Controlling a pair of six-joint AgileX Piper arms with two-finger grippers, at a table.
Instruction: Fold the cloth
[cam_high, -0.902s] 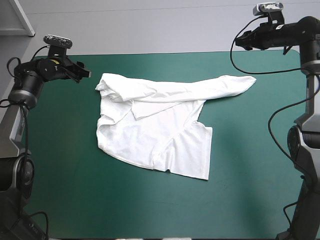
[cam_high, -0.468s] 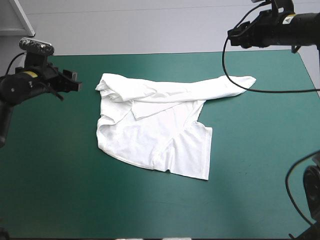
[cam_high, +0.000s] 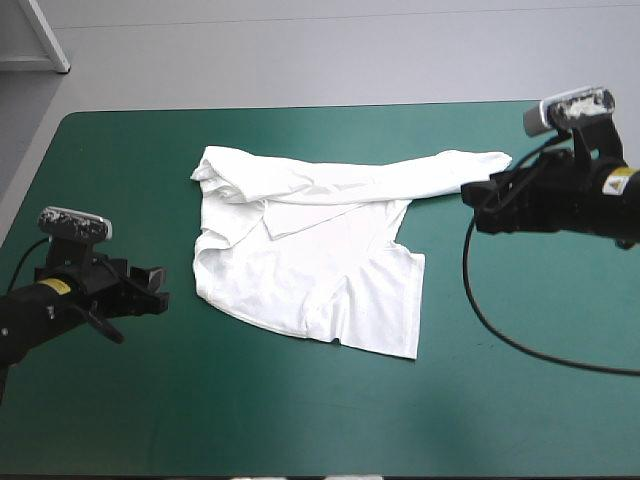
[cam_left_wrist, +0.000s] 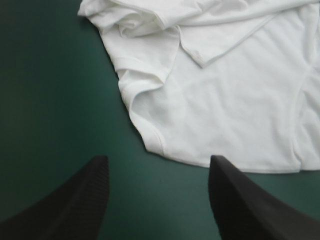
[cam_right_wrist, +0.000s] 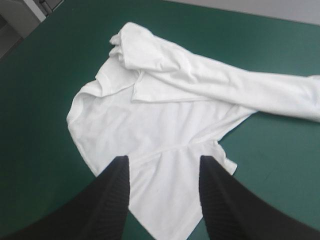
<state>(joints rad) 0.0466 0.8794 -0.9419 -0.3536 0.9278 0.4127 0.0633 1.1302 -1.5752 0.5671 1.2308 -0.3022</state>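
The T-shirt (cam_high: 310, 260) lies partly spread on the bench (cam_high: 500, 400), ahead of the left gripper (cam_left_wrist: 159, 161) and the right gripper (cam_right_wrist: 164, 160), both with fingers apart.

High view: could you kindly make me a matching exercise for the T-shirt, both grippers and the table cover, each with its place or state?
1 T-shirt
2 left gripper
3 right gripper
4 cover

a open, right of the T-shirt
b white, rumpled, in the middle
c open, left of the T-shirt
d teal-green, under the T-shirt

Pairs: 1-b, 2-c, 3-a, 4-d
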